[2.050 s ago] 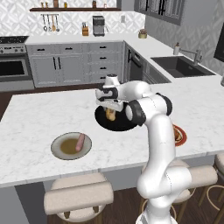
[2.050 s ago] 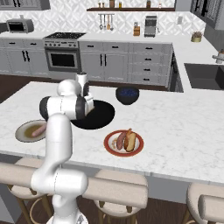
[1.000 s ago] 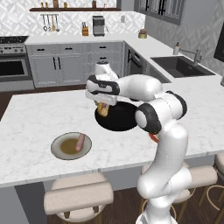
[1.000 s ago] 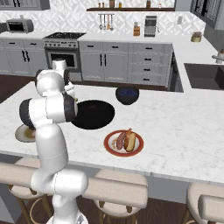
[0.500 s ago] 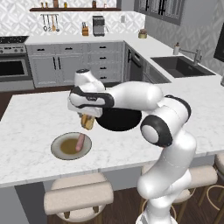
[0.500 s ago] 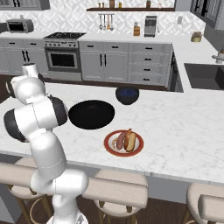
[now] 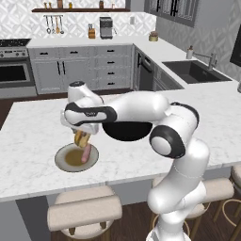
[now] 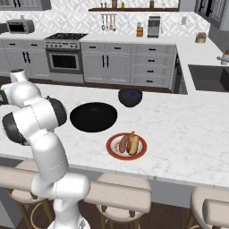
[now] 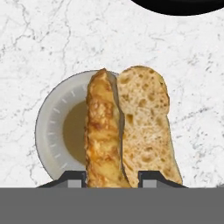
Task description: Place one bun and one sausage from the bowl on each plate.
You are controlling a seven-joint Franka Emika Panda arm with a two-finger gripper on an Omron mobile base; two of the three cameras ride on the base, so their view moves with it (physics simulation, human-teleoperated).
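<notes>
My gripper (image 7: 82, 135) is shut on a golden split bun (image 7: 83, 140) and holds it just above the grey-rimmed plate (image 7: 61, 161). A pink sausage (image 7: 87, 153) lies on that plate. In the hand view the bun (image 9: 131, 131) stands between my fingertips (image 9: 72, 177), over the right side of the grey plate (image 9: 46, 127). Behind my arm sits the wide black bowl (image 7: 126, 132), seen as the bowl (image 8: 94, 117) with no food showing in it. The red-rimmed plate (image 8: 110, 148) carries a sausage (image 8: 122, 143) and a bun (image 8: 133, 143).
A smaller dark-blue bowl (image 8: 130, 97) stands behind the black bowl. The island's front edge with stools (image 7: 84, 214) runs close below the grey plate. A sink (image 7: 195, 70) lies in the counter at the far right.
My arm has swung left from over the black bowl to over the grey plate, carrying the bun. The things on the counter have stayed put.
</notes>
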